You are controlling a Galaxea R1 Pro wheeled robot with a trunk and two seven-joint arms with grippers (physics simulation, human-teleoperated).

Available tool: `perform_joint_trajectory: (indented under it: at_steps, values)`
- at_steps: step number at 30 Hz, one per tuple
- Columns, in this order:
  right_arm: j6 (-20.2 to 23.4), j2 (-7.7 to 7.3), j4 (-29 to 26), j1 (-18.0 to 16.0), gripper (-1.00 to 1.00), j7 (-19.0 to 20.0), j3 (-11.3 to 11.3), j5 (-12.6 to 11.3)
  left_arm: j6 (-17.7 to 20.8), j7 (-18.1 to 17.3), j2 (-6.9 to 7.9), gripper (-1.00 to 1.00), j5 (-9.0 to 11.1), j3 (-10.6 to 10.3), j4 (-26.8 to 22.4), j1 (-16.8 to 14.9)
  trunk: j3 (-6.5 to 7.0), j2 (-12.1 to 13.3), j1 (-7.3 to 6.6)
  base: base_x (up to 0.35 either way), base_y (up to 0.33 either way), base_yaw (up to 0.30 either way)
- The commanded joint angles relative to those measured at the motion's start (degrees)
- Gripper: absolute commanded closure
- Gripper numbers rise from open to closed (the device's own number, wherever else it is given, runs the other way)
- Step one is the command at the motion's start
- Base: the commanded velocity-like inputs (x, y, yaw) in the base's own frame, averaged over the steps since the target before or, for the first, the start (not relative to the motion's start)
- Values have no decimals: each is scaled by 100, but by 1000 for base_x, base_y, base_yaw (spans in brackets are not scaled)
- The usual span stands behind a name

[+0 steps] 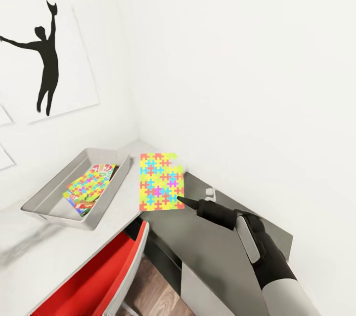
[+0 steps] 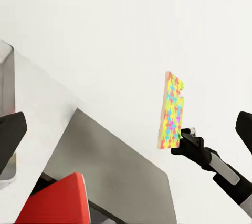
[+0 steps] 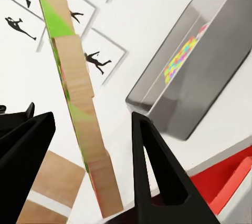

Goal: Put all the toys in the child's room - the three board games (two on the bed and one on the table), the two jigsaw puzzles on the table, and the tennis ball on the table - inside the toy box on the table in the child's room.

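While the right claw [image 1: 182, 201] is pinching the jigsaw puzzle [image 1: 161, 181] by its near lower corner, the sheet is hanging upright in the air, above the table [image 1: 118, 207] edge where the light top meets the lower dark section, just right of the toy box [image 1: 49, 196].

Toy box: sitting on the light top, far left, near the wall w/ the silhouette picture [image 1: 44, 59]. Already holding a second puzzle square [image 1: 91, 182] lying on top of at least one printed game box [image 1: 105, 169]. Tennis ball not seen, so cannot confirm it.

Right wrist view: the puzzle is showing edge-on w/ its wood-coloured back, both fingers [image 3: 157, 171] closing on it. Grip looks thin, at one corner only, so the sheet may be swinging or slipping.

Left claw [image 2: 126, 134]: standing spread, holding nothing, well apart from the puzzle.

Red chair [image 1: 94, 276]: tucked under the near table edge.

Step in hand, as judged: carrying the second puzzle over to the bin. Next move is calling for a shift left until the sheet is over the bin opening, then tilting flatter and lowering before letting go.
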Motion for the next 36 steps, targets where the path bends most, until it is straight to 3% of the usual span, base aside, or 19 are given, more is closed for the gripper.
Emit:
perform_joint_trajectory:
  at_steps: [1,29,34,36]
  values:
    - [34,1,-2,-3,100,-2,-1,-27,60,-27,1,-100,-10,-2,2,-8,-11,-12,3,0,0,248]
    - [32,-4,12,-3,100,-17,0,-19,50,-27,-12,-100,-5,-63,-12,-1,-11,-12,3,-52,104,288]
    - [32,-5,9,-3,100,-19,0,-20,42,-27,-44,-100,-5,-141,-32,-1,-11,-12,3,0,10,291]
    - [32,-5,9,-3,100,-17,0,-19,-34,-27,-50,-100,-5,-295,-35,-1,-11,-12,3,0,2,291]
